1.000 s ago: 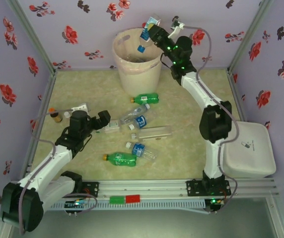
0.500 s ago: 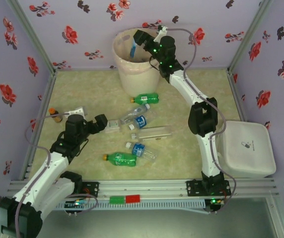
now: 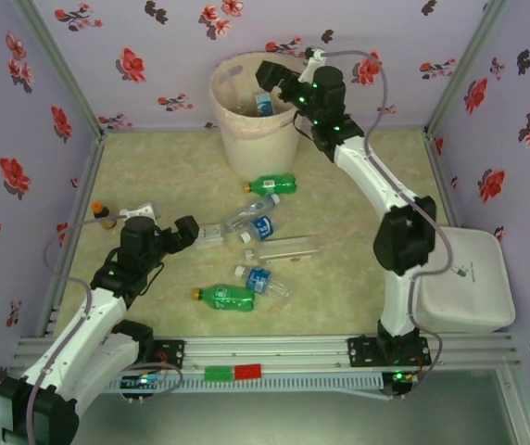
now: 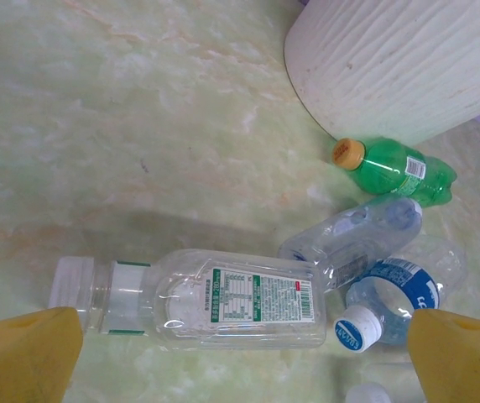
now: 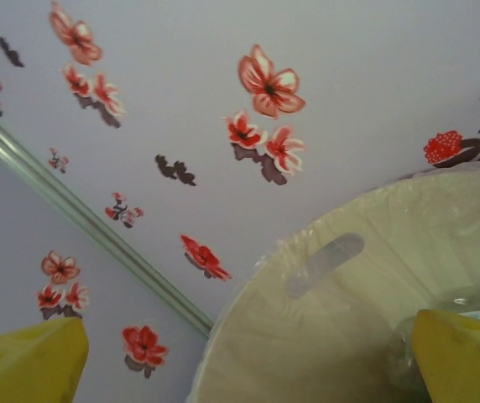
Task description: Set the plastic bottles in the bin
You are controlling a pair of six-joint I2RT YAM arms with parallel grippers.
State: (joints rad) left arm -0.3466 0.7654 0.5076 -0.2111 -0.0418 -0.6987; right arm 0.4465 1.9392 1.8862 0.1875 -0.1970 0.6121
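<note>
Overhead view of a pale green marbled counter (image 3: 154,167) inside a booth with flowered walls. A tall, round, beige bin (image 3: 246,139) with a thin plastic liner stands at the far side.

The right arm (image 3: 367,176) reaches to the bin's rim. The right jaws hang above the bin's mouth, spread wide with nothing between them. From the right wrist, the lined rim (image 5: 332,252) fills the lower part of the view below the wallpaper. Inside the bin lies a bottle with a blue label (image 3: 263,102), with others faintly visible around it.

The left arm (image 3: 107,287) stretches over the left half of the counter. The left jaws are also wide open and empty, poised just above a clear bottle with a white cap (image 4: 223,298) that lies on its side.

Many bottles are not yet binned, at least seven by my count:
- A green bottle with a yellow cap (image 3: 272,184) lies just in front of the bin.
- A second green bottle (image 3: 228,297) lies nearer the arms.
- Several clear bottles, two with blue labels (image 3: 260,225), are scattered between the two green ones.
- A small amber bottle (image 3: 105,215) stands at the far left.

The job looks roughly at its midpoint, with the clear bottle under the left jaws the likely next pick.
</note>
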